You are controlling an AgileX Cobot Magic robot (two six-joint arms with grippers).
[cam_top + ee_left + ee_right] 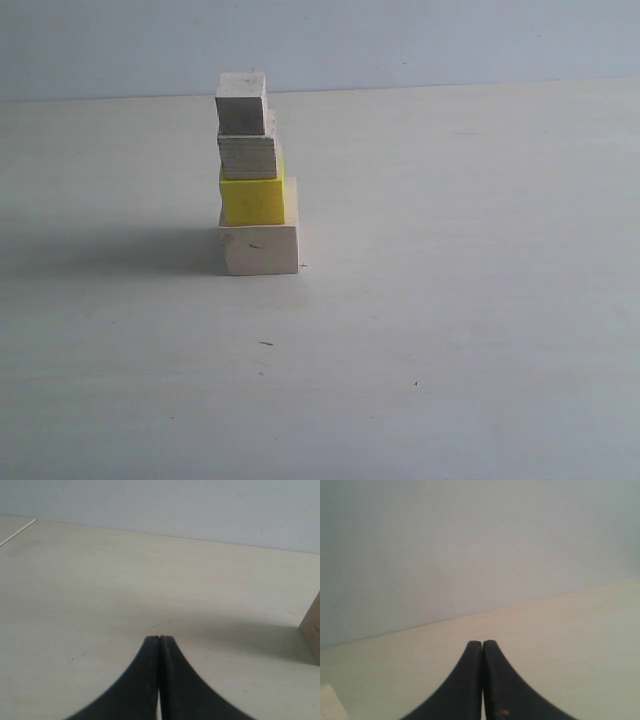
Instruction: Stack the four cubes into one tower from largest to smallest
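Tower (pixel 255 175) is up, four cubes high, on the left half of the table (pixel 450 300) in the exterior view, nearer the back wall (pixel 400 40) than the front edge. By my judgement the stacking is done.

**Risks**
- The column is not centred. The cubes line up along their left sides, and the smallest pale wooden cube (pixel 241 104) on top sits a touch past the left edge of the layered-plywood cube (pixel 247 156). A nudge or table shake could tip it off that side.
- The left wrist view catches a brown corner of a block (pixel 312 630) at its frame edge, probably the base, so the left gripper (pixel 159 639) is low and not far off. A careless sweep toward the stack would knock it.
- Any re-grip to tidy the alignment risks pulling the upper cubes down.

**Fingers**
- Left gripper: clenched, tips pressed together, nothing between them.
- Right gripper (pixel 483 643): also clenched and empty, facing bare table and wall.
- Neither arm shows in the exterior view.

**Look**
- The large pale wooden cube (pixel 260 249) is at the bottom, with a small dark mark on its front face.
- The bright yellow cube (pixel 252 202) sits on it.
- The layered-plywood cube, with visible stripes, comes next.
- The small pale cube is on top.
- Each cube rests flat on the one below and the stack stands upright, with a stepped profile on the right side.
- A soft shadow falls to the left.
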